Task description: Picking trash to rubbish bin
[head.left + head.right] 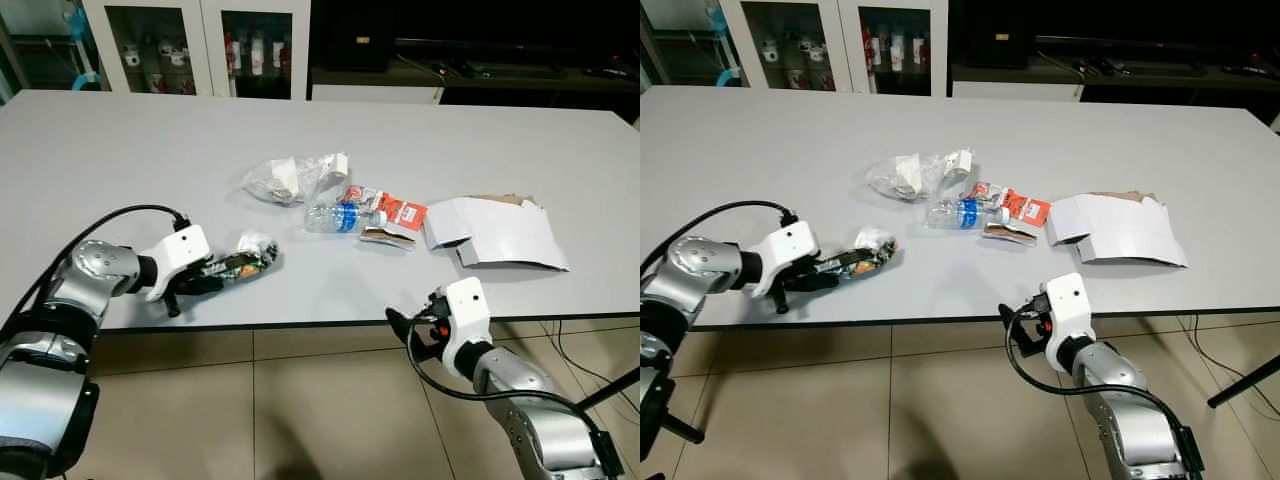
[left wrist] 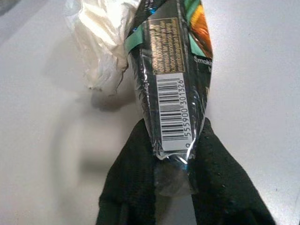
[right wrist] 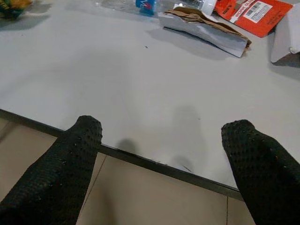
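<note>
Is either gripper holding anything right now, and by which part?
The left gripper is shut on the dark snack wrapper, pinching its sealed end beside the barcode. The right gripper is open at the table edge, holding nothing.

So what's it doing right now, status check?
Left gripper shut on snack wrapper at table edge. Right gripper open, off the near edge. Bottle, wrappers, cardboard remain.

One bottle [image 1: 340, 217], three wrappers [image 1: 241, 262], one box [image 1: 497, 235]
</note>
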Tool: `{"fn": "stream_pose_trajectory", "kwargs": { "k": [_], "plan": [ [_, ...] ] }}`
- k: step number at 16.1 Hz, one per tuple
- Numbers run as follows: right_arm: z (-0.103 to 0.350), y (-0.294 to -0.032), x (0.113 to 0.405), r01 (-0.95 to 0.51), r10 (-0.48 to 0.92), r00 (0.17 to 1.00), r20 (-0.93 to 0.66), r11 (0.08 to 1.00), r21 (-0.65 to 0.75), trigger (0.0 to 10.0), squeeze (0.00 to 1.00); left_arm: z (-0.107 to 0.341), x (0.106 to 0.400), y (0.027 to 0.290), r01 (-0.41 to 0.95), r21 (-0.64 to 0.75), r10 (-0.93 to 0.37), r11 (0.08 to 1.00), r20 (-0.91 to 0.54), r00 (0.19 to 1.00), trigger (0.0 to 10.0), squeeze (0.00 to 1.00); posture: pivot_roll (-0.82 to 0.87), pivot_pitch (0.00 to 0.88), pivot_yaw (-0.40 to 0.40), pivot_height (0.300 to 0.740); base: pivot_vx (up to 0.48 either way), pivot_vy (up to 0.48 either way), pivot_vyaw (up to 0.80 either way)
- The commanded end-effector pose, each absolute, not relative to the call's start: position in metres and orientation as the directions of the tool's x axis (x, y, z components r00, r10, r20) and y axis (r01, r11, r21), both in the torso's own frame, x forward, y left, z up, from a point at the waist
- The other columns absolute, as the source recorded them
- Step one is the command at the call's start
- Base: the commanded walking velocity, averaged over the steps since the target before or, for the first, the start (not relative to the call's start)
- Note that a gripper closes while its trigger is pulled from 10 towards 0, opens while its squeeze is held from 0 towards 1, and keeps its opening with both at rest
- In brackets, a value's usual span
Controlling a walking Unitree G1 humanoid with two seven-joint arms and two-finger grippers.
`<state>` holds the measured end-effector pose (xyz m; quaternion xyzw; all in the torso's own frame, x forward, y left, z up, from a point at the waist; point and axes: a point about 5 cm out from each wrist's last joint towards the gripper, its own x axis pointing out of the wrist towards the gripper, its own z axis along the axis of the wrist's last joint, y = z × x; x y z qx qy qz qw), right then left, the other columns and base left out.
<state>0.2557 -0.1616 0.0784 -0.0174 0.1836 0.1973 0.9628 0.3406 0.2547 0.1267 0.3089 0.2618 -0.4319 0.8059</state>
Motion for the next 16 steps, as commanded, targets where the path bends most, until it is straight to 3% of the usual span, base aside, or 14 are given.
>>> {"fn": "stream_pose_trajectory", "kwargs": {
  "k": [1,3,6,10,12,13,14,15,16],
  "plan": [
    [0.08,-0.165,0.256,-0.386,0.366,0.859,-0.359,0.922,0.016,10.0,0.0,0.132,0.334,0.261,0.89,0.215,-0.574,0.403,-0.698,0.428,0.0,0.0,-0.1,0.0,-0.072,0.74,0.0,0.0,0.0],
    [0.08,-0.166,0.255,-0.385,0.365,0.858,-0.362,0.923,0.019,10.0,0.0,0.141,0.321,0.273,0.919,0.158,-0.617,0.361,-0.699,0.362,0.0,0.0,-0.09,0.0,-0.076,0.74,0.0,0.0,0.0],
    [0.079,-0.164,0.254,-0.391,0.372,0.853,-0.365,0.92,0.024,10.0,0.0,0.164,0.303,0.282,0.927,0.107,-0.689,0.359,-0.64,0.34,0.0,0.0,-0.07,0.0,-0.088,0.74,0.0,0.0,0.0],
    [0.079,-0.16,0.258,-0.409,0.391,0.846,-0.363,0.912,0.029,10.0,0.0,0.201,0.288,0.292,0.882,0.176,-0.712,0.437,-0.532,0.459,0.0,0.0,-0.06,0.0,-0.103,0.74,0.0,0.0,0.0],
    [0.079,-0.157,0.262,-0.429,0.409,0.837,-0.363,0.903,0.027,10.0,0.0,0.214,0.288,0.297,0.811,0.23,-0.689,0.538,-0.435,0.58,0.0,0.0,-0.04,0.0,-0.125,0.74,0.0,0.0,0.0],
    [0.079,-0.157,0.263,-0.429,0.409,0.838,-0.362,0.903,0.027,10.0,0.0,0.216,0.288,0.298,0.797,0.237,-0.682,0.555,-0.42,0.599,0.0,0.0,-0.03,0.0,-0.125,0.74,0.0,0.0,0.0],
    [0.082,-0.155,0.27,-0.414,0.401,0.853,-0.335,0.909,0.035,10.0,0.0,0.22,0.293,0.303,0.632,0.305,-0.554,0.713,-0.308,0.774,0.0,0.0,-0.01,0.0,-0.118,0.74,0.0,0.0,0.0],
    [0.084,-0.153,0.274,-0.39,0.384,0.869,-0.312,0.92,0.046,10.0,0.0,0.215,0.298,0.301,0.513,0.317,-0.452,0.797,-0.249,0.856,0.0,0.0,0.0,0.0,-0.109,0.74,0.0,0.0,0.0],
    [0.084,-0.151,0.277,-0.348,0.347,0.894,-0.283,0.936,0.051,10.0,0.0,0.204,0.299,0.287,0.456,0.288,-0.408,0.842,-0.212,0.888,0.0,0.0,0.01,0.0,-0.095,0.74,0.0,0.0,0.0]
  ]
}}
